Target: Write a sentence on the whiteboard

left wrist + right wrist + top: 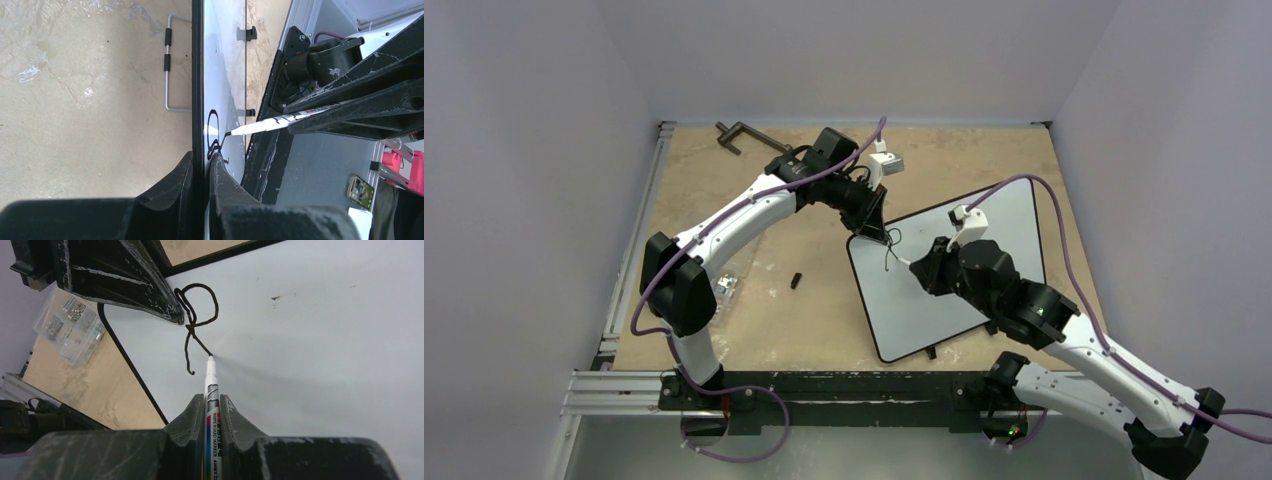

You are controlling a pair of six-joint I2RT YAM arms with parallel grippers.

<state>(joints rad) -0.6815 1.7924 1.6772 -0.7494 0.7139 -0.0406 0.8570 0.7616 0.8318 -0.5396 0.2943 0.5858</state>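
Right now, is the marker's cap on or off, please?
Off: the marker has its bare tip touching the whiteboard at the black stroke.

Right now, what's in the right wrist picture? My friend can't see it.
The right gripper holds a whiteboard marker, its tip on the whiteboard at the end of a black looped letter. The left gripper clamps the board's edge at upper left.

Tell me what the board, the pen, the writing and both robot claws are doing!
Large white black-rimmed whiteboard: lying on table, edge clamped.
White whiteboard marker: uncapped, tip touching board.
Black handwritten sentence: only one looped letter.
Left gripper: shut on whiteboard rim.
Right gripper: shut on marker.
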